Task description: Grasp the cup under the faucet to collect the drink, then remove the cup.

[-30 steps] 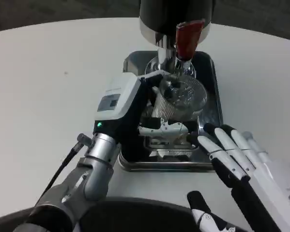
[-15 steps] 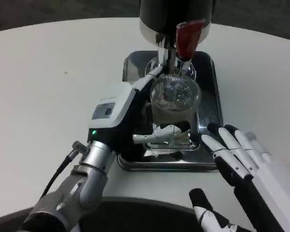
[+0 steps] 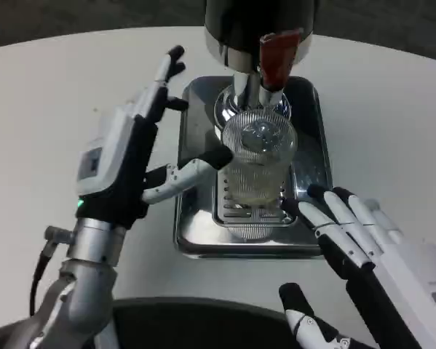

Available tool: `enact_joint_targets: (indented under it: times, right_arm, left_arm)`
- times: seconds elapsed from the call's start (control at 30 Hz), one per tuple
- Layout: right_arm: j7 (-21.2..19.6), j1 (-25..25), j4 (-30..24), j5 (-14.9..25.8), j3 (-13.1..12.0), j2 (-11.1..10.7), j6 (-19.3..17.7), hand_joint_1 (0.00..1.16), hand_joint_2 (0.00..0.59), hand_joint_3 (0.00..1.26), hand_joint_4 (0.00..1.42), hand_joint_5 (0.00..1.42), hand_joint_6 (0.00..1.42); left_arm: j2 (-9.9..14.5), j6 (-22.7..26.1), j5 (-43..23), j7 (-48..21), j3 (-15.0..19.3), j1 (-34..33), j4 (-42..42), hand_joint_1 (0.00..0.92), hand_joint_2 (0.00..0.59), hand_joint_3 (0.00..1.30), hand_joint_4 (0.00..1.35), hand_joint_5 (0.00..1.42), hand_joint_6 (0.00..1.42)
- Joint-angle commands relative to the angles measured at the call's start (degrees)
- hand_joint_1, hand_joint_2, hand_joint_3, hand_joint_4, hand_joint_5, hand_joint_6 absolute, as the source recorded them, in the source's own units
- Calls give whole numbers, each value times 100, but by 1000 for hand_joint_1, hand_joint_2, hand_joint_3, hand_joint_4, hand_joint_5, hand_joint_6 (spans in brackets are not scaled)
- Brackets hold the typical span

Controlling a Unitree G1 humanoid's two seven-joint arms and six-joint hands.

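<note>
Cup (image 3: pixel 258 163) upright on metal tray (image 3: pixel 196 236), directly under faucet (image 3: pixel 248 87), beside red lever (image 3: pixel 278 57). My left hand (image 3: pixel 127 163) open, fingers spread, holding nothing; thumb tip at cup's left side, possibly touching, hard to tell. My right hand (image 3: pixel 363 243) open, empty, fingers extended near tray's right edge.

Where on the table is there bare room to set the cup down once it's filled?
Bare table lies left of the tray, beyond the left hand, and right of the tray above the right hand. The tray is crowded by the cup under the faucet.
</note>
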Motion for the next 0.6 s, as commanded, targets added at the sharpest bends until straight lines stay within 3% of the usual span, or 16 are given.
enact_joint_targets:
  times: [0.03,0.13,0.23,0.43,0.6]
  right_arm:
    - [-6,-1,-51,-49,69,51,36,278,489,124,22,0,10]
    - [-10,-11,-78,-100,121,75,41,277,489,124,22,0,12]
    - [-17,19,-119,-149,162,103,30,277,489,124,22,0,14]
    - [-51,161,-282,-218,166,182,19,276,489,124,22,0,16]
    - [-95,277,-381,-255,168,220,-11,276,489,124,22,2,16]
  left_arm:
    - [241,101,-401,-553,445,430,-1264,0,0,109,142,402,215]
    - [331,332,-1013,-1274,698,487,-2032,0,0,224,189,422,232]
    - [369,648,-1662,-2016,884,493,-2639,0,0,249,170,389,228]
    - [476,1056,-3564,-3859,1069,117,-3450,0,84,12,1,167,96]
    - [558,1573,-4789,-5128,1186,-486,-3713,0,135,0,0,62,26]
